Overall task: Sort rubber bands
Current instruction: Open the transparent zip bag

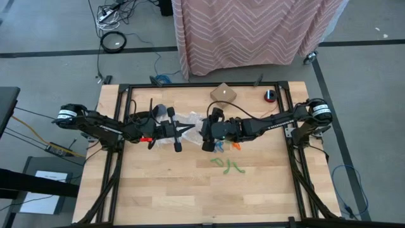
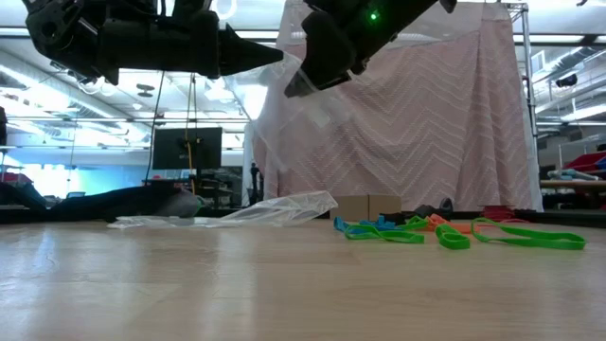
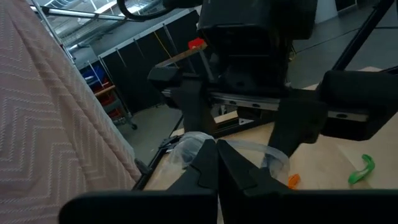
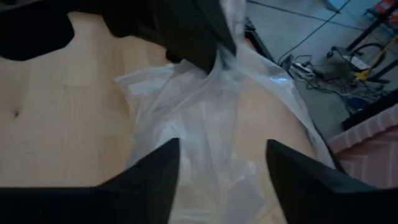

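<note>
My left gripper point(image 1: 187, 129) point(image 2: 275, 52) is shut on a clear plastic bag point(image 2: 284, 123) point(image 4: 205, 106), raised above the table's middle. My right gripper point(image 1: 205, 134) point(image 4: 222, 144) faces it, open, a finger on either side of the bag's upper part. More clear bag point(image 2: 237, 210) lies flat on the wood. Loose rubber bands lie on the table near the right gripper, held by neither: green point(image 1: 226, 164) point(image 2: 530, 237), blue point(image 1: 218, 147) point(image 2: 365, 227) and orange point(image 1: 236, 145) point(image 2: 436, 223). My left gripper pinches the bag's upper end point(image 4: 222, 57) between its two shut fingers point(image 3: 208, 168). The fingers come in about level from the table's left. The bag hangs below them and spreads out toward the table. My right gripper: I cannot tell whether its open fingers touch the bag.
A small cardboard box point(image 1: 223, 93) and a red-and-black round thing point(image 1: 270, 95) sit near the far edge. Black frame rails point(image 1: 123, 114) run down both sides of the table. A pink patterned cloth point(image 1: 253, 31) hangs beyond the far edge. Bare wood point(image 1: 190, 196) fills the near half.
</note>
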